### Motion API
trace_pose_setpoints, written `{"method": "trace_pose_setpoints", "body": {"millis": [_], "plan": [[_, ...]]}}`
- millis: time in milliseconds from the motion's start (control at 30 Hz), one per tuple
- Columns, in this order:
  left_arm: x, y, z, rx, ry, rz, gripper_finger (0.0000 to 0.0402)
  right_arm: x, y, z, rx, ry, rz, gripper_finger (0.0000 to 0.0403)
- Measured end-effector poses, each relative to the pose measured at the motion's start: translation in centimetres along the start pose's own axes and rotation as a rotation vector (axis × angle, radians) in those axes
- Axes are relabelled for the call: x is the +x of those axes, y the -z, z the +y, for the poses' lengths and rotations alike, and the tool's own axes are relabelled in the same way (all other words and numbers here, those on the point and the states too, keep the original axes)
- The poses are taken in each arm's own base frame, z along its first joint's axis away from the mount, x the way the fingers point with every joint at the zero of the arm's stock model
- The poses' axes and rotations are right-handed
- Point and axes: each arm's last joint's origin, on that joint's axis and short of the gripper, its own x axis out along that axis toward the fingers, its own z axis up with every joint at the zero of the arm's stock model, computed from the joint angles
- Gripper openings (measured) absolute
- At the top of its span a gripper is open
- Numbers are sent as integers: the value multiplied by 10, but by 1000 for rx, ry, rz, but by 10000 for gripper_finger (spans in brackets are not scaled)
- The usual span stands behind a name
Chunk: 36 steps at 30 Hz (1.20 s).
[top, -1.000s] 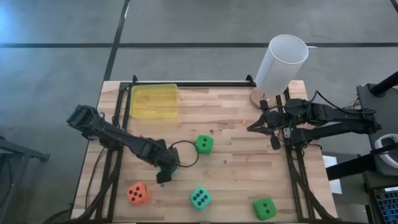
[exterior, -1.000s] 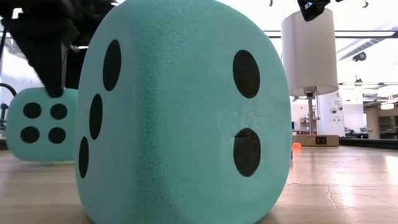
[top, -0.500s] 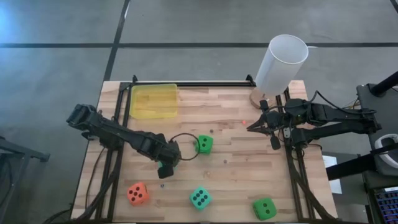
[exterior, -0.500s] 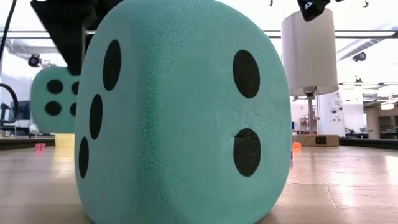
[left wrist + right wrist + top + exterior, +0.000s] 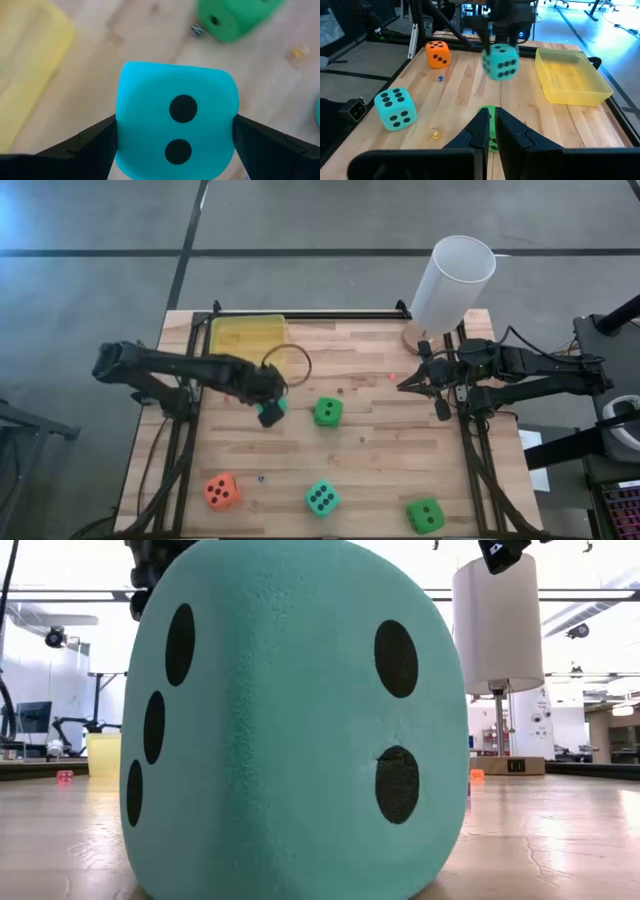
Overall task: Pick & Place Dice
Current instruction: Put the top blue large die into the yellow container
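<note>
We see the left fingers [image 5: 70,150] squeezing a teal die [image 5: 176,126] from both sides. The die shows two black dots toward the wrist camera. The left gripper [image 5: 270,410] holds this die up in the air, off the desk [image 5: 380,450], and it hangs near the yellow tray [image 5: 247,342], just past the tray's near corner.

From the tray, the other dice sit farther out on the desk. One green die [image 5: 326,412] is the nearest to the tray, just beside the held die. The second teal die [image 5: 322,498] is well apart from the tray, near the front edge. The orange die [image 5: 221,491] sits near the front edge too, at the left. The second green die [image 5: 426,515] is the farthest from the tray, at the front right corner.

The right gripper [image 5: 490,131] waits far from the tray, at the desk's right side, near a white cylinder [image 5: 452,280]. Its fingers [image 5: 479,131] are pressed together with nothing in them.
</note>
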Motion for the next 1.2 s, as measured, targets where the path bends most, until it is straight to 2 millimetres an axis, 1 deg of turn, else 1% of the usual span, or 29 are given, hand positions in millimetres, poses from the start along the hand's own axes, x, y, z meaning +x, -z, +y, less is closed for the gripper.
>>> {"method": "trace_pose_setpoints", "body": {"millis": [233, 433, 667, 933, 1067, 1200], "plan": [[-11, -16, 42, -150, -42, -43, 350, 0, 0, 0, 0, 0, 0, 28], [-22, -22, 82, -276, -96, -52, 352, 0, 0, 0, 0, 0, 0, 28], [-24, -31, 126, -395, -173, -73, 348, 0, 0, 0, 0, 0, 0, 28], [-17, -39, 174, -585, -289, -64, 348, 0, 0, 0, 0, 0, 0, 28], [-4, -38, 192, -662, -318, -46, 348, 0, 0, 0, 0, 0, 0, 28], [9, -35, 209, -728, -338, -80, 350, 0, 0, 0, 0, 0, 0, 28]]}}
